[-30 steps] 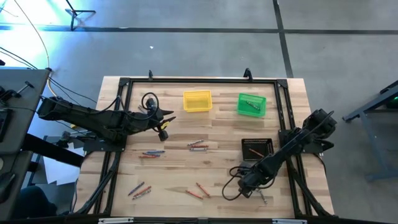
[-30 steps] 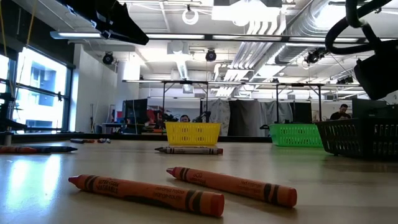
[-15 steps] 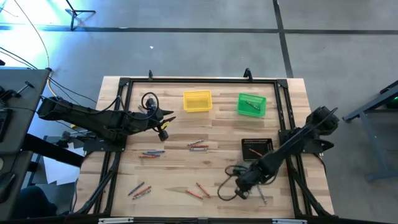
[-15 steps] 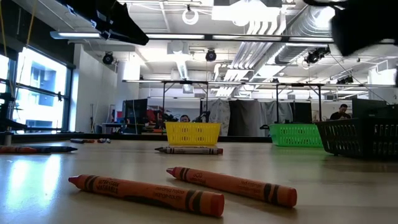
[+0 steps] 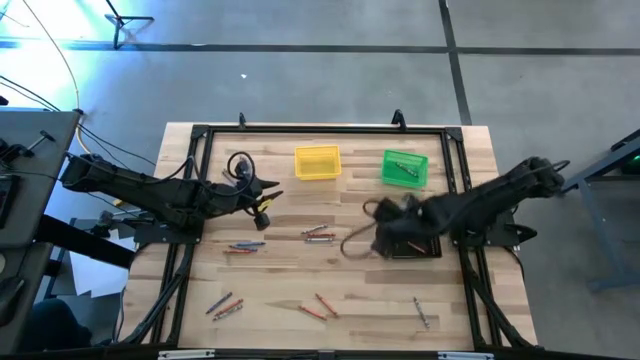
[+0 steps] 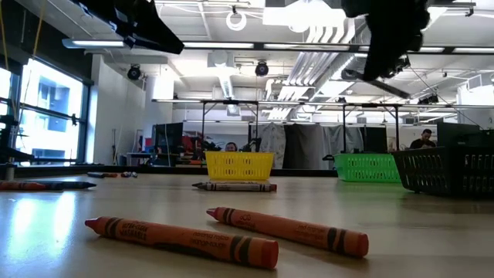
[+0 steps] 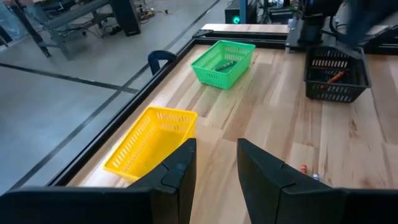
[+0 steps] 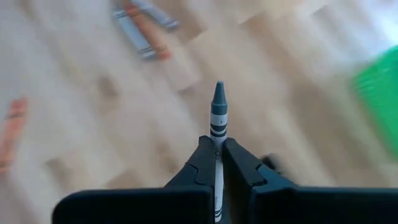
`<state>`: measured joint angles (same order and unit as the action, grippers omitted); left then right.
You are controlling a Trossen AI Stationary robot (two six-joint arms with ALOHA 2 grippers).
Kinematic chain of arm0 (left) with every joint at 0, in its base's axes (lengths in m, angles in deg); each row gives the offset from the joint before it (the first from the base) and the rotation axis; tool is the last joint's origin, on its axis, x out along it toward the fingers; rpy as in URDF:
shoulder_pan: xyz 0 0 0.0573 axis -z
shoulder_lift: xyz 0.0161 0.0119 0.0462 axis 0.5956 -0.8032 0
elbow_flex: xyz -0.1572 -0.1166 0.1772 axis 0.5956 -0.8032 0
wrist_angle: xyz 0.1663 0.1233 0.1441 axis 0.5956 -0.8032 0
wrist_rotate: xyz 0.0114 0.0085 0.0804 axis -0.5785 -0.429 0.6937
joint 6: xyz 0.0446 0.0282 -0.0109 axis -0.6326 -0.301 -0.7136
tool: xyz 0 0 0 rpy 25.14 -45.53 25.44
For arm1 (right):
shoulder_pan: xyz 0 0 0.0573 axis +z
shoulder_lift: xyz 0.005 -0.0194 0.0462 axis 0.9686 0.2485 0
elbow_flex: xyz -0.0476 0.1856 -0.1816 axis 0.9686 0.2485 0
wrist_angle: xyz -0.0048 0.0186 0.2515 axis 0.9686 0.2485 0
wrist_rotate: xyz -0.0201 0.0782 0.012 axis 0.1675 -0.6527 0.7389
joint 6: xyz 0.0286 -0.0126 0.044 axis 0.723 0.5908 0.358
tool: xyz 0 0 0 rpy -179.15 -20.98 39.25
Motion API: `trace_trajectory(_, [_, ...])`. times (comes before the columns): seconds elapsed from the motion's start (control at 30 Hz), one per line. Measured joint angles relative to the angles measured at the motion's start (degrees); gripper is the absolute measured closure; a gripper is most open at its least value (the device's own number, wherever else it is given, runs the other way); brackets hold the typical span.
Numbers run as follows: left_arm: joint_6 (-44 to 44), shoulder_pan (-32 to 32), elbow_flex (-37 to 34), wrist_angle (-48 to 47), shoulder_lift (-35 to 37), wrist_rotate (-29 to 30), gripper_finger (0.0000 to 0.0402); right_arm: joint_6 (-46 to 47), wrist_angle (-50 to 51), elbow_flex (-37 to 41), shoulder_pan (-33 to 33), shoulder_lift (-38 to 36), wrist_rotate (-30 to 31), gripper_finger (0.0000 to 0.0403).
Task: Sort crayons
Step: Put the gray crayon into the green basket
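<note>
**Crayons: one in my right gripper, most of the rest scattered on the table**

Crayons lie in loose clusters across the wooden table (image 5: 350, 200). In the high view I see a small group (image 5: 319, 233) at the centre of the frame, another (image 5: 245, 246) to its left, a pair (image 5: 225, 305) at the lower left, two orange-red ones (image 5: 318, 307) at lower centre, and a single one (image 5: 421, 312) at the lower right.

My right gripper (image 8: 217, 163) is clamped on a blue-grey crayon (image 8: 218, 115); the stick stands out between my two fingers with its pointed tip leading. In the high view this gripper (image 5: 385, 232) hangs right of centre, blurred, beside the left edge of the black bin (image 5: 432, 247), with the centre cluster just to its left.

My left gripper (image 7: 214, 163) sits at the left of the high view (image 5: 262, 200), fingers parted a narrow way with nothing between them. The yellow bin (image 7: 152, 140) is just ahead of it; the nearest crayons lie below it in the high view, well apart.

The green bin (image 5: 404, 168) at the upper right holds a dark crayon, and the black bin shows an orange-red one (image 7: 334, 76) inside. In the low view two orange-red crayons (image 6: 231, 235) lie in the foreground at the bottom of the frame.
</note>
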<state>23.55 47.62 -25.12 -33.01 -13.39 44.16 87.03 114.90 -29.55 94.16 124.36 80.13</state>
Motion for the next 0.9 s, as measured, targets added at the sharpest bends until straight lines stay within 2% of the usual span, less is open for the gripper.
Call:
trace_trajectory(0.23, [1.06, 1.15, 0.0, -0.96, 0.0, 0.03, 0.03, -10.61, 4.04, 0.02, -13.82, -4.0, 2.19, 0.0402])
trace_trajectory(0.5, [3.55, 1.5, 0.0, -1.29, 0.0, 0.02, 0.03, -20.56, 6.46, 0.02, -26.56, -4.07, 2.21, 0.0402])
trace_trajectory(0.7, [5.53, 1.5, -0.04, -1.17, -1.42, 0.01, 0.03, -25.02, 7.24, 0.02, -35.22, -4.04, 6.11, 0.0402])
trace_trajectory(0.9, [5.57, 1.5, -0.04, -1.18, -4.81, -0.17, 0.03, -27.74, 7.26, 0.02, -42.05, -4.04, 6.62, 0.0401])
